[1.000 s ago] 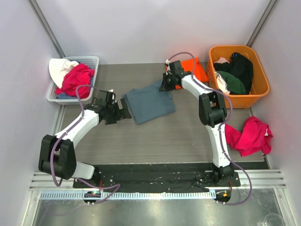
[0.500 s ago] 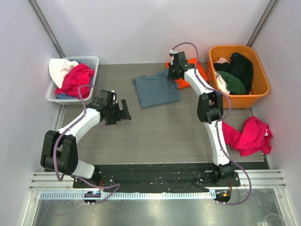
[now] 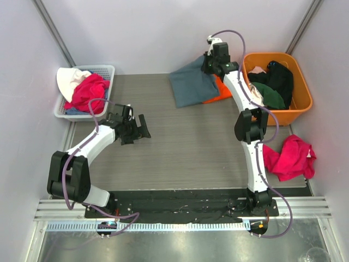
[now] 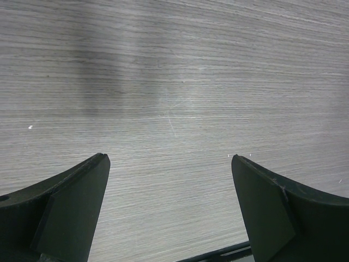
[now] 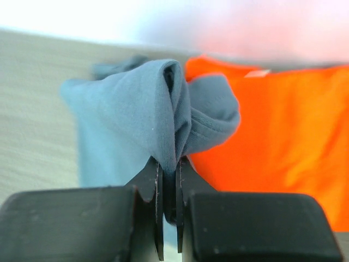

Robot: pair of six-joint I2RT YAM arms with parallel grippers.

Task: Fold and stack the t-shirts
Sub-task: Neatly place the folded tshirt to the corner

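— What takes up the most room around the shirts?
— The orange tub [image 3: 283,117] at the far right, heaped with black and green clothes [image 3: 275,82]. Next is the white basket [image 3: 106,69] at the far left, holding a white cloth [image 3: 70,79] and a red-pink cloth [image 3: 87,91]. Then there is a magenta cloth [image 3: 289,157], crumpled at the table's right edge beside the right arm [image 3: 248,125].

— And the shirts themselves?
— The blue-grey t-shirt [image 3: 191,84] is at the far edge near the back wall, between basket and tub but much nearer the tub. Its upper right corner is raised off the table, and the rest drapes down onto the surface. The orange t-shirt [image 3: 220,93] lies just beside the tub's left wall and shows much smaller.

— Anything in the way?
— The blue-grey one overlaps the orange one's left part. The right arm crosses above the orange one, so from above only a patch of it shows.

— The grippers?
— The right gripper [image 5: 169,164] has its fingers pressed together on a bunched fold of the blue-grey fabric, and orange cloth fills the right of its wrist view. The left gripper [image 3: 143,126] is over bare table left of centre, well apart from both shirts. Its fingers [image 4: 82,191] are spread wide with nothing between them.

— The surface and the room?
— A grey wood-grain table [image 3: 191,153] with pale plain walls [image 3: 163,33] on three sides. A black plate [image 3: 180,199] and a metal rail [image 3: 180,225] run along the near edge.
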